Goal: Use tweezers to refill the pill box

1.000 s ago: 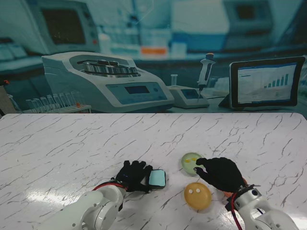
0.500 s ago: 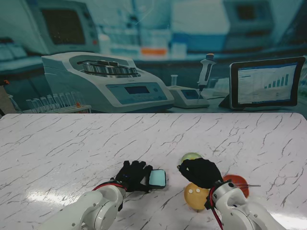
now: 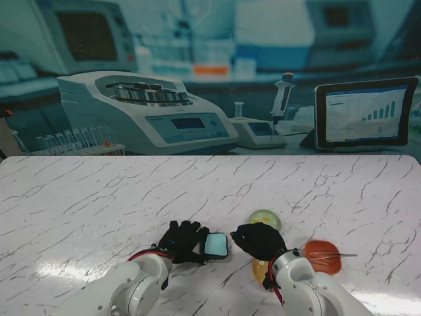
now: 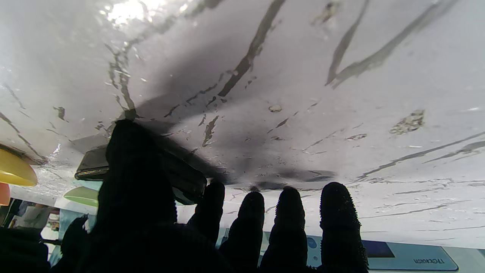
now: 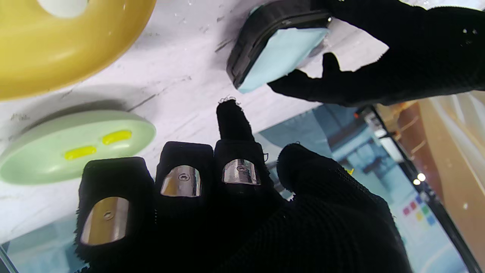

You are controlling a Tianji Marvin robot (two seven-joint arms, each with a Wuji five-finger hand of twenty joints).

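Right hand (image 3: 258,239), gloved in black, sits low over the marble tabletop (image 3: 99,197) near me, just right of the pill box (image 3: 215,245). Its index finger (image 5: 231,119) is stretched out toward the box while the other three fingers are curled in; I see nothing held in it. Left hand (image 3: 181,241) lies flat on the tabletop at the left side of the pill box, thumb and one finger against the box's dark edges, the remaining fingers spread on the marble. The pill box is a dark, flat case with a pale blue face, lying between my two hands; in the right wrist view it (image 5: 276,45) looks tilted, but it lies flat on the tabletop beside the open left hand.

Three shallow dishes crowd the right side. Green dish (image 3: 266,216), carrying two yellow pills (image 5: 96,145), lies just beyond the right hand, farther from me. Yellow dish (image 3: 258,268) lies nearer to me and is mostly covered by the right wrist; in the right wrist view a white pill (image 5: 62,5) rests in it. Red dish (image 3: 323,258) lies to the right, well clear of the box, with the tweezers (image 3: 332,254) laid across it and pointing right. The right forearm stands between the tweezers and the pill box.

Beyond the far tabletop edge hangs a printed laboratory backdrop (image 3: 210,72).
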